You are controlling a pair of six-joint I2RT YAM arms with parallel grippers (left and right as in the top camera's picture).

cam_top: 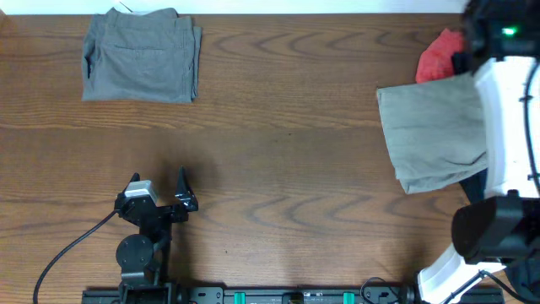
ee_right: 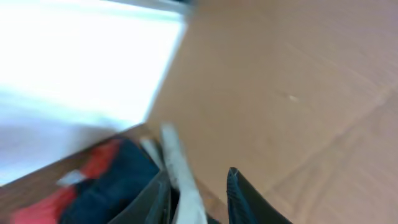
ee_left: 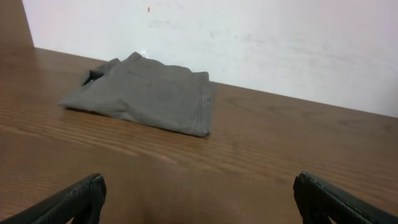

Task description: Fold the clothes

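A folded grey garment (cam_top: 139, 55) lies at the table's far left; it also shows in the left wrist view (ee_left: 146, 93). My left gripper (cam_top: 159, 179) (ee_left: 199, 196) is open and empty over bare wood, well in front of it. A grey-khaki garment (cam_top: 430, 135) lies spread at the right, partly under my white right arm. My right gripper (cam_top: 468, 59) (ee_right: 199, 180) is at the far right edge, and a pale edge of that cloth (ee_right: 180, 180) runs between its fingers. The view is blurred.
A red garment (cam_top: 439, 52) lies bunched at the far right; red and dark blue cloth (ee_right: 93, 186) shows beside the right fingers. A white wall (ee_left: 249, 37) borders the table's far edge. A black cable (cam_top: 72, 245) trails from the left arm.
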